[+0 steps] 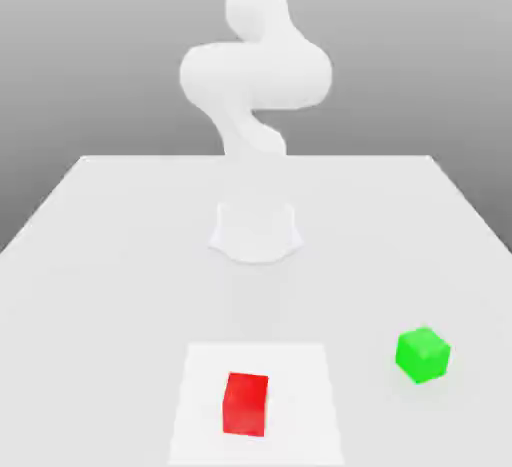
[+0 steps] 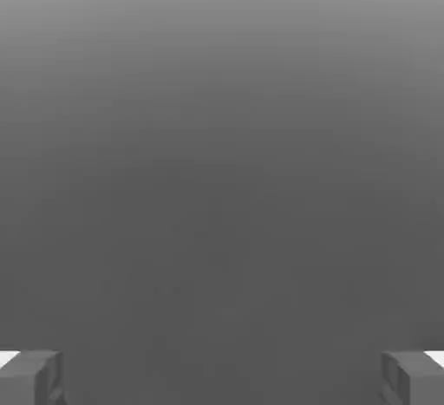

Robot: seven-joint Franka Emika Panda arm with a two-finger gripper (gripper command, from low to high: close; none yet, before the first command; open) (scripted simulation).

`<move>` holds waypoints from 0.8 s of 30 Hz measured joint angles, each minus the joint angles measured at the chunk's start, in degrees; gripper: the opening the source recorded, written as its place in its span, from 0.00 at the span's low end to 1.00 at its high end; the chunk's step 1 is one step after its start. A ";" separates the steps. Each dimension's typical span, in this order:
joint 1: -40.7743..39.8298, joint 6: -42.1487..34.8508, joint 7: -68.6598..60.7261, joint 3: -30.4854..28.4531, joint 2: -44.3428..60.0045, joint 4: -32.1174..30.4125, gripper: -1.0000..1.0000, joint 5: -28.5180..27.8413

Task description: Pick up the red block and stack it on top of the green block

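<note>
The small matte bright-red cube (image 1: 246, 404) is seen resting on a paler square patch (image 1: 300, 365) of the white table (image 1: 100, 255), untouched. The small matte bright-green cube (image 1: 423, 355) is set apart toward the exterior view's right, top bare. Nothing is done yet: grasp, lift and stacking remain. The two-finger gripper (image 2: 222, 377) is spread wide, empty. Open room is judged ample; the near table edge lies close to the red cube.

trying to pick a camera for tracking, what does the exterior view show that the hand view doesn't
Exterior view alone: the red block on a paler square patch of the white table, the green block apart from it toward the exterior view's right, and the white arm rising behind them. Hand view alone: the gripper with its two grey fingertips standing wide open, nothing between them, over plain grey. Shared: no object; just a plain grey backdrop.
</note>
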 joint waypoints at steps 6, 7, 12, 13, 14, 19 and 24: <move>-0.88 6.03 1.58 0.48 12.82 -4.34 0.50 -0.38; -0.97 7.00 1.86 0.51 14.90 -5.04 0.50 -0.46; -1.50 11.88 3.11 0.68 25.29 -8.56 0.50 -0.72; -1.56 12.86 3.35 0.67 27.37 -9.26 0.50 -0.76; -1.63 13.84 3.58 0.67 29.44 -9.96 0.50 -0.79; -1.88 18.72 4.54 0.54 39.82 -13.48 0.50 -0.64; -1.91 24.78 5.00 0.47 50.20 -15.48 0.50 -0.22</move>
